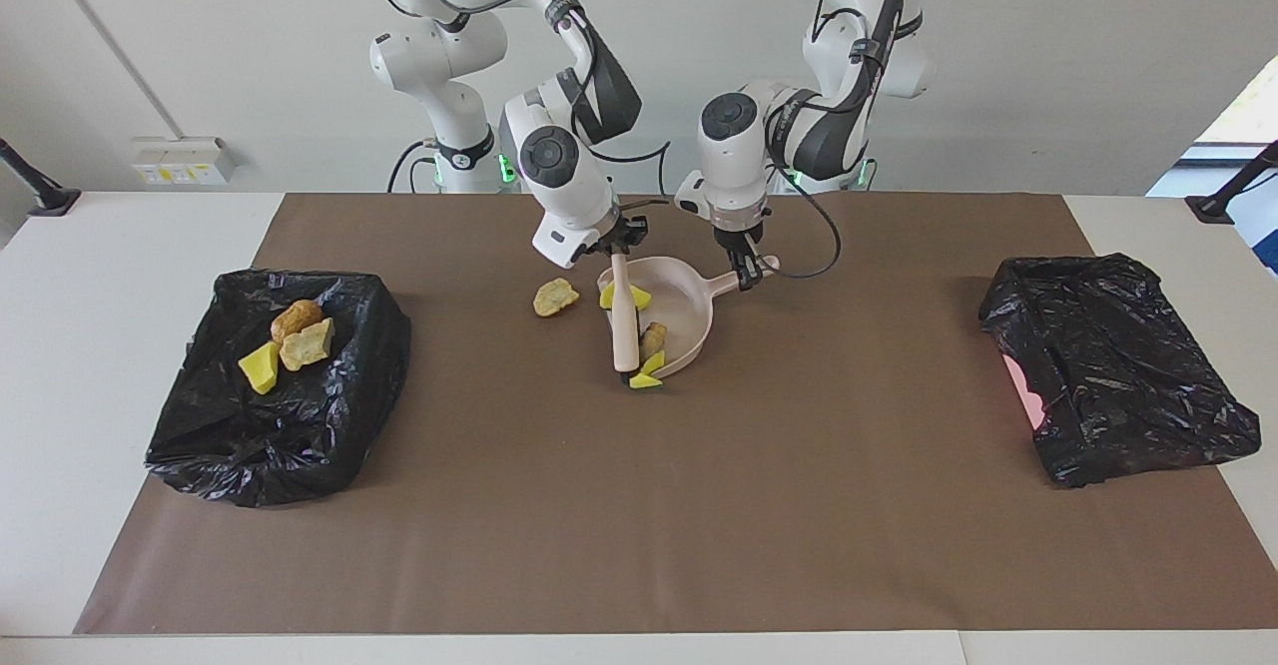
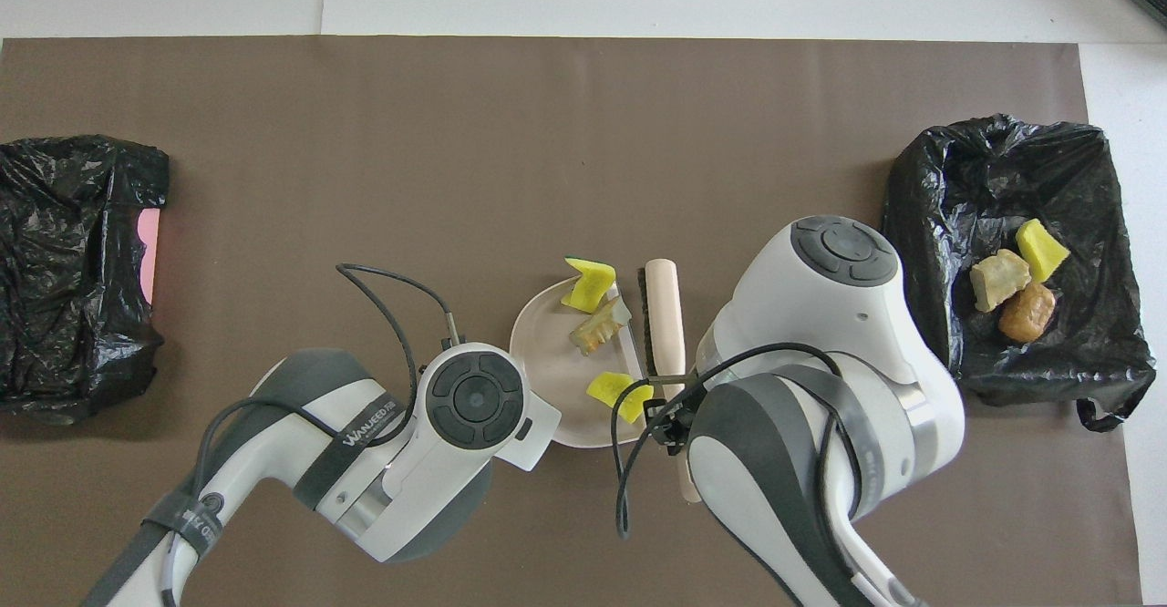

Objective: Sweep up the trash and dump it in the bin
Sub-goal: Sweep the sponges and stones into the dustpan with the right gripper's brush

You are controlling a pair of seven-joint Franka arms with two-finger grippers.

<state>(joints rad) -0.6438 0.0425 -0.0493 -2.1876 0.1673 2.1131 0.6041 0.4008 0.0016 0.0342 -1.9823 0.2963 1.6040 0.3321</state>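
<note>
My left gripper (image 1: 744, 276) is shut on the handle of the pink dustpan (image 1: 679, 311), which lies flat on the brown mat. My right gripper (image 1: 619, 246) is shut on the pink brush (image 1: 625, 331), whose bristles are lifted above the pan's open lip. Of the trash, a yellow lump (image 1: 625, 296) and a tan lump (image 1: 654, 335) lie in the pan, and another yellow lump (image 1: 645, 377) sits on the lip. A beige lump (image 1: 554, 297) lies on the mat beside the brush, toward the right arm's end. In the overhead view the right arm hides it.
A bin lined with a black bag (image 1: 329, 415) stands at the right arm's end and holds three lumps (image 1: 297, 337). A second black bag (image 1: 1108, 365) over something pink lies at the left arm's end. The brown mat (image 1: 639, 525) covers the table.
</note>
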